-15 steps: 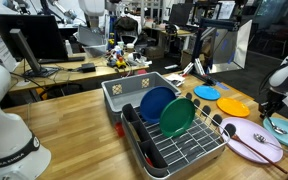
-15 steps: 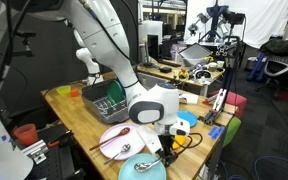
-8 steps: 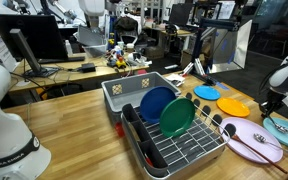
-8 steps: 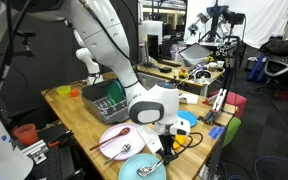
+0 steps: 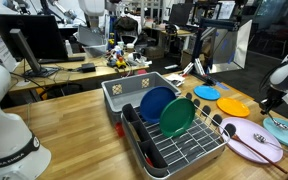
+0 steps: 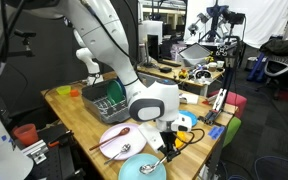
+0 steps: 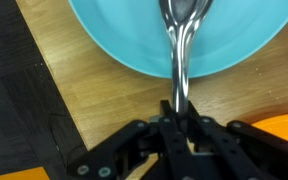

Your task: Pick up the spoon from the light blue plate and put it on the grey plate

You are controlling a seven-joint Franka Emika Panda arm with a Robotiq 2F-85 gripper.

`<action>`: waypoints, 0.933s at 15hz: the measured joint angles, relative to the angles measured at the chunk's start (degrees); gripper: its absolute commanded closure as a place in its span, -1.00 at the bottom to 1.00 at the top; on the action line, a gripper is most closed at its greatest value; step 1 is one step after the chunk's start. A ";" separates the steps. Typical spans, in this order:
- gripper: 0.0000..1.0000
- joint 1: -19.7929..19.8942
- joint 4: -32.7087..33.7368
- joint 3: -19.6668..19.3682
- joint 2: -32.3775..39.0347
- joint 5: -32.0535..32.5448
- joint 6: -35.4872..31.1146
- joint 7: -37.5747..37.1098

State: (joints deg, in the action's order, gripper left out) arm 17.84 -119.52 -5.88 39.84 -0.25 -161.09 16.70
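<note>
My gripper (image 7: 178, 108) is shut on the handle of the slim silvery spoon (image 7: 179, 45). The spoon's bowl lies over the light blue plate (image 7: 114, 35), which fills the top of the wrist view. In an exterior view the gripper (image 6: 165, 152) is at the table's near edge, beside the light blue plate (image 6: 136, 170), with the spoon (image 6: 151, 163) slanting out from it. The lilac-grey plate (image 6: 112, 143) lies just beyond, with a dark purple-brown utensil (image 6: 110, 141) across it. They also show in an exterior view: the grey plate (image 5: 246, 136) and the light blue plate (image 5: 286, 130).
A dish rack (image 5: 184, 148) holds a big dark blue plate (image 5: 155, 103) and a green plate (image 5: 176, 117). A grey bin (image 5: 124, 92) stands behind it. An orange-yellow plate (image 5: 232, 105) and a small bright blue plate (image 5: 206, 92) lie nearby. A red cup (image 6: 24, 132) stands at the table's edge.
The gripper and wrist have shifted slightly upward with the spoon handle between the fingers. Nothing else has moved.
</note>
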 measured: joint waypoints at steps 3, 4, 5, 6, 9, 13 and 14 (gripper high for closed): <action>0.92 0.05 -1.44 0.57 -2.19 0.00 0.00 0.10; 0.92 0.08 -2.21 0.91 -3.21 0.00 0.01 0.29; 0.92 0.10 -3.02 1.28 -4.17 0.00 0.06 0.58; 0.92 0.24 -4.09 1.92 -5.41 0.00 0.09 1.18; 0.92 0.53 -7.42 4.15 -9.23 0.07 0.11 4.30; 0.92 0.14 -11.28 6.43 -14.77 3.52 3.31 11.11; 0.92 -0.23 -11.96 6.48 -16.18 4.91 4.69 12.47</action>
State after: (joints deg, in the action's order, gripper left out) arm 17.60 -131.49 0.60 23.65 4.66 -156.40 29.17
